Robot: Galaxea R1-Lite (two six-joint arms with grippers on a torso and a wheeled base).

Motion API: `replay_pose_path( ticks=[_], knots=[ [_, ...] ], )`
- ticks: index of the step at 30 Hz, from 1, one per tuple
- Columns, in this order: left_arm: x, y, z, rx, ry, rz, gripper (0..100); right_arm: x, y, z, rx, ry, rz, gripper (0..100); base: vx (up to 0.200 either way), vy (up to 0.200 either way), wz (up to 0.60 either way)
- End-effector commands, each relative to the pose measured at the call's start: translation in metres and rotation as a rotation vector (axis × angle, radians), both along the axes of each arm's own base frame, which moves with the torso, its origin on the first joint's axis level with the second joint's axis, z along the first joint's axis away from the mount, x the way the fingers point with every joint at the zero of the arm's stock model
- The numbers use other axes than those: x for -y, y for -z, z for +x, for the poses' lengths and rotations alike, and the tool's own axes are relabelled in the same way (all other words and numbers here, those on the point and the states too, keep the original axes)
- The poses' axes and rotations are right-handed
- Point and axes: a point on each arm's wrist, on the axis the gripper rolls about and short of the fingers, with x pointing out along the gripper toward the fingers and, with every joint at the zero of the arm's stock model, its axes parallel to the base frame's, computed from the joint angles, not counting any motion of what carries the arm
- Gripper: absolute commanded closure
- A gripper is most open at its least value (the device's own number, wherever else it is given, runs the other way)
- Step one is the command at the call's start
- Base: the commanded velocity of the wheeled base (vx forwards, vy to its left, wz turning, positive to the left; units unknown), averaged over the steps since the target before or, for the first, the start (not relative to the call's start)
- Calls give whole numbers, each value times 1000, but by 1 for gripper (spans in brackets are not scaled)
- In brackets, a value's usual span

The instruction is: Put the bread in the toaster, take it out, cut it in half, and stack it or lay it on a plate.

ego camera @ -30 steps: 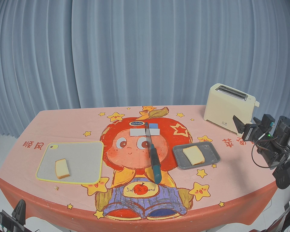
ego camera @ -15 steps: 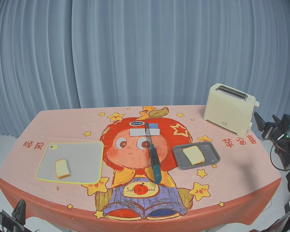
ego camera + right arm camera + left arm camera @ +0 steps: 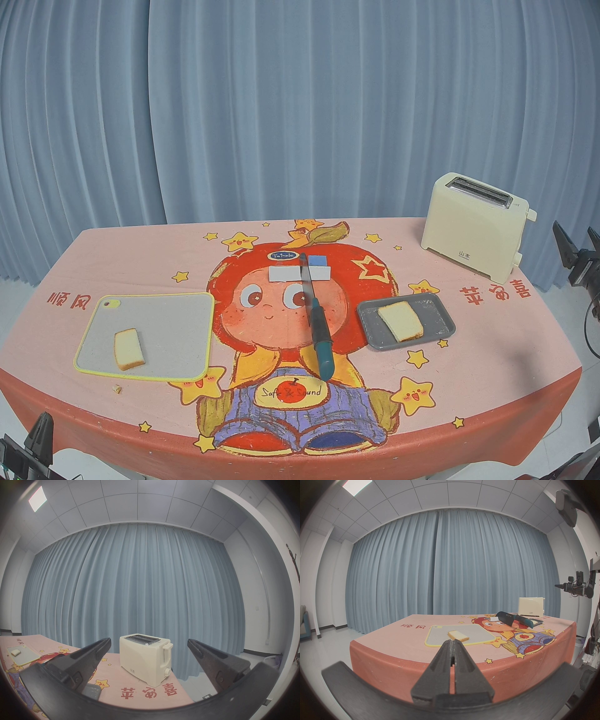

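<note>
Cream toaster, grey plate

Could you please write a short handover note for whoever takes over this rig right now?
Left gripper: shut, empty, low off the table's near left edge.
Right gripper: open, empty, beside the cream toaster, off the table's right side.
Things: one pale bread half on the grey yellow-rimmed cutting board; the other half on the grey rectangular plate; teal-handled knife lying mid-table.
Done, apparently: cutting, first half plated.
Left: move the board's half onto the plate.
</note>
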Motion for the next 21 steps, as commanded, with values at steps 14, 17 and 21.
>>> replay_pose_path(
  ticks=[14,17,21],
  knots=[
    [0,5,1,-19,0,-1,100,1,-7,-47,-18,-26,-11,0,0,0,0],
    [0,5,1,-19,0,-1,100,0,-8,-54,-27,-44,-13,0,0,0,0],
    [0,5,1,-19,0,-1,100,-1,-5,-59,-56,-52,-9,0,0,0,0]
  ],
)
